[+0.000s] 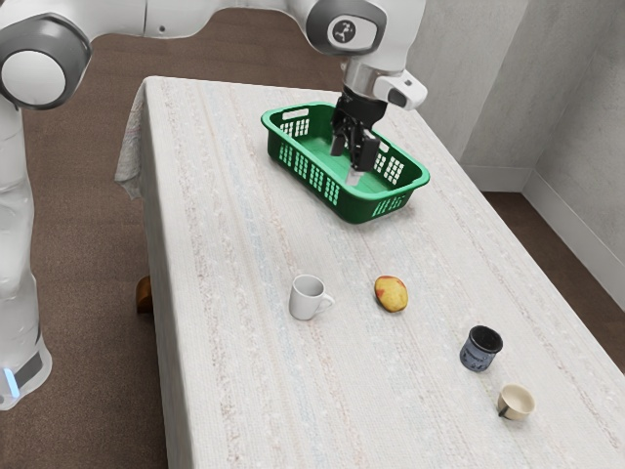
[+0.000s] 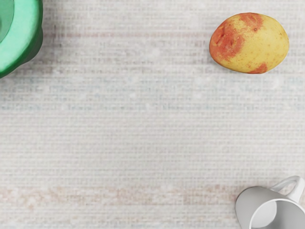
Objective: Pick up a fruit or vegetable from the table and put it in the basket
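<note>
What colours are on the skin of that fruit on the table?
The mango is yellow with reddish-orange patches, seen best in the wrist view.

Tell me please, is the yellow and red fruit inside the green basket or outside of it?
Outside. The fruit lies on the tablecloth, apart from the basket; both views show cloth between them.

Basket [image 1: 350,203]: green. Fruit [image 2: 249,43]: yellow, red patches. Mug [image 1: 306,297]: white. Surface cloth [image 1: 254,391]: off-white, faint stripes.
</note>
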